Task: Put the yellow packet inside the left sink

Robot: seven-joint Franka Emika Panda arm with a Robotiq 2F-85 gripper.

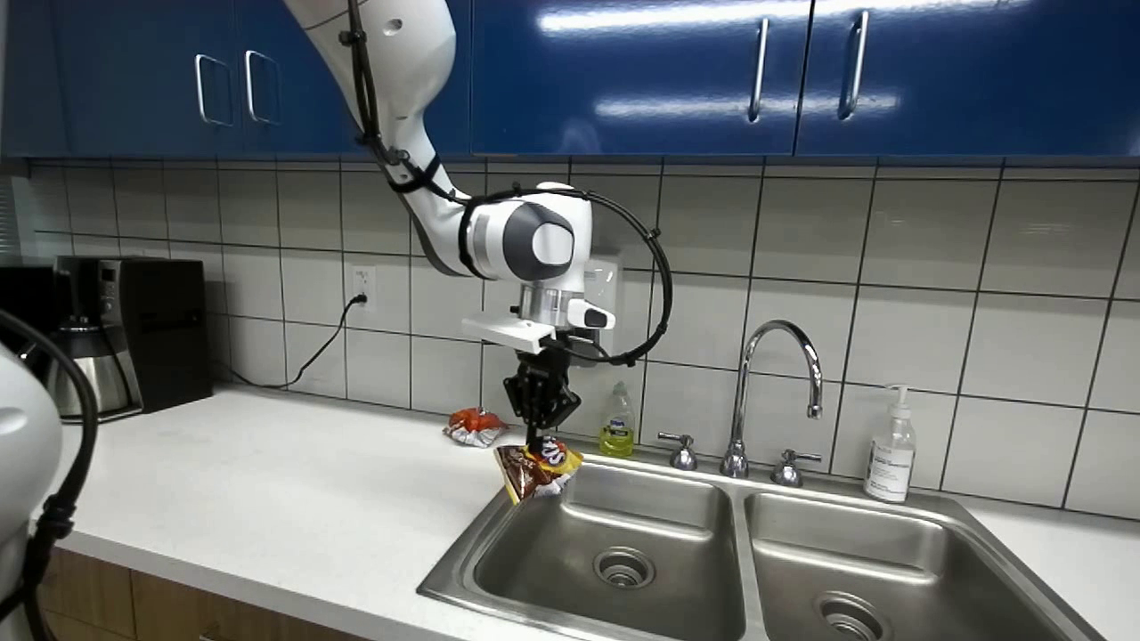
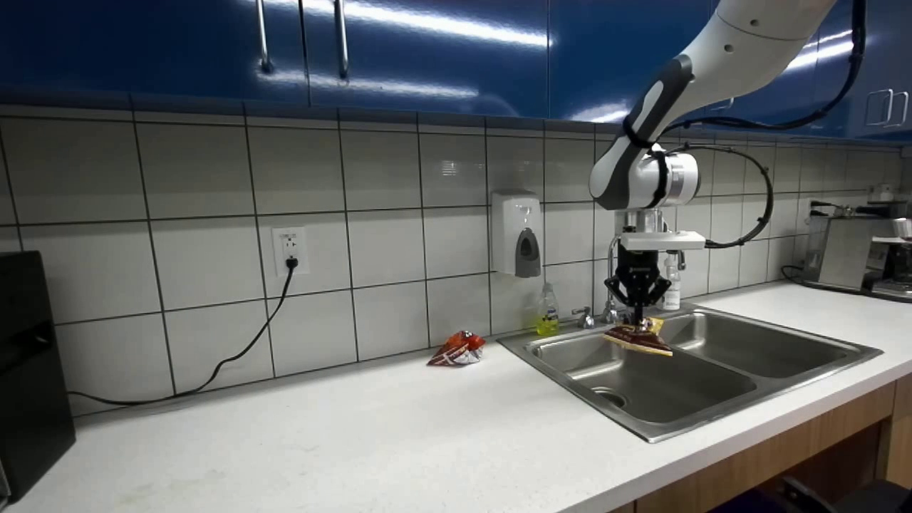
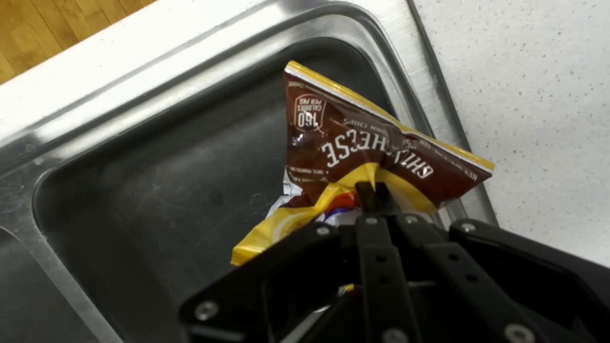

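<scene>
The yellow packet is a crinkled brown and yellow chip packet (image 1: 524, 476) with red and white markings. It also shows in an exterior view (image 2: 636, 339) and in the wrist view (image 3: 314, 128). My gripper (image 1: 534, 445) points down and is shut on the packet's middle, with the fingertips pressed into it in the wrist view (image 3: 374, 193). The packet hangs above the left sink (image 1: 659, 588), near its side rim and the counter. The left sink's steel basin also shows below the packet in the wrist view (image 3: 157, 205) and in an exterior view (image 2: 677, 388).
A red packet (image 1: 475, 426) lies on the counter (image 1: 294, 499) near the wall. A yellow-green soap bottle (image 1: 616, 425), the tall faucet (image 1: 744, 396) and a pump bottle (image 1: 891, 454) stand behind the basins. The right basin (image 1: 819, 552) adjoins. A wall dispenser (image 2: 516, 231) hangs above the counter.
</scene>
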